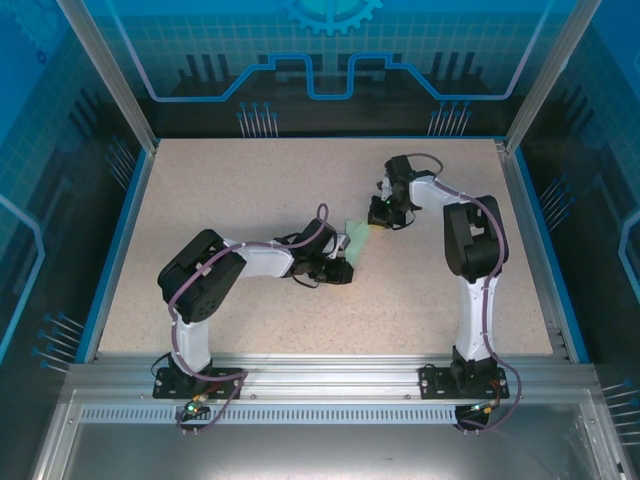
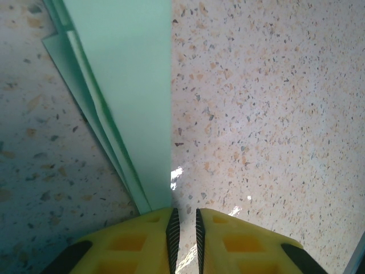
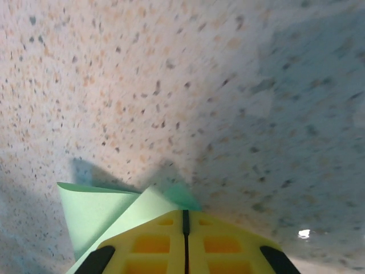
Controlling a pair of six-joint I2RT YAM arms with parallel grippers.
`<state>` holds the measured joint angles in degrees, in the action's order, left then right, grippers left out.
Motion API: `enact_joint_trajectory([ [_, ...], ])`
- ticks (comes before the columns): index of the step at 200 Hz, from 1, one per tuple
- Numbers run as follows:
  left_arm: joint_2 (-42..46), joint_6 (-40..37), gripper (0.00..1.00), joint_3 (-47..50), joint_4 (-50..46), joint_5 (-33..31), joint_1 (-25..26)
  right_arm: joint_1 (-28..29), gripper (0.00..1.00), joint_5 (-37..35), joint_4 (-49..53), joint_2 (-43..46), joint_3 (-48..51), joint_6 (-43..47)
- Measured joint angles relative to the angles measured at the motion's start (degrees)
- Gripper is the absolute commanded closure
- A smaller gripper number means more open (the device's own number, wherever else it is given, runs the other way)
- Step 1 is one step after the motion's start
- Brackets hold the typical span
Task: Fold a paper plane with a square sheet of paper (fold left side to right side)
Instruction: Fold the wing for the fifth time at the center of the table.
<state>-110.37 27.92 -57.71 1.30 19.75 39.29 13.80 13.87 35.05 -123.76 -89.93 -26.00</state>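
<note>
Find paper [image 1: 355,235] at centre of table [image 1: 250,180], folded into layers. Expect light, limp, slippery, easily creased; pinch stacked edges close to a fold, never a single flap. Note left gripper [image 2: 183,216] just toward table's near edge, barely parted, hold unclear; right gripper [image 3: 185,214] just toward table's far edge, clenched tight.

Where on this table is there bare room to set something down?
Bare tabletop at far left, beyond the left arm, and the near strip between it and the right arm. Crowded mid-table, where left gripper and right gripper meet at the folded paper.
</note>
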Motion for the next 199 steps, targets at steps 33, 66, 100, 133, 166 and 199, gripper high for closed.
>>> enact_joint_trajectory([
  [33, 0.00, 0.00, 0.78, 0.02, 0.00, 0.00, 0.00, -0.31, 0.93, 0.09, -0.98, 2.12, 2.60, 0.22],
  [66, 0.00, -0.02, 0.78, 0.07, 0.00, 0.00, 0.00, 0.07, 0.93, 2.38, -3.02, 10.99, 11.34, -0.04],
  [100, 0.00, -0.02, 0.78, 0.07, 0.00, 0.00, 0.00, 2.78, 0.93, 6.49, -7.17, 17.73, 19.10, -2.05],
  [133, 0.00, -0.02, 0.78, 0.07, 0.02, 0.00, 0.00, 6.21, 0.93, 9.33, -10.29, 17.94, 22.80, -4.59],
  [166, 0.00, -0.02, 0.79, 0.07, 0.02, 0.00, 0.00, 8.48, 0.93, 10.73, -13.49, 15.23, 22.84, -6.47],
  [199, 0.00, 0.00, 0.79, 0.07, 0.02, 0.00, 0.00, 8.83, 0.93, 10.08, -13.70, 11.43, 22.67, -6.80],
])
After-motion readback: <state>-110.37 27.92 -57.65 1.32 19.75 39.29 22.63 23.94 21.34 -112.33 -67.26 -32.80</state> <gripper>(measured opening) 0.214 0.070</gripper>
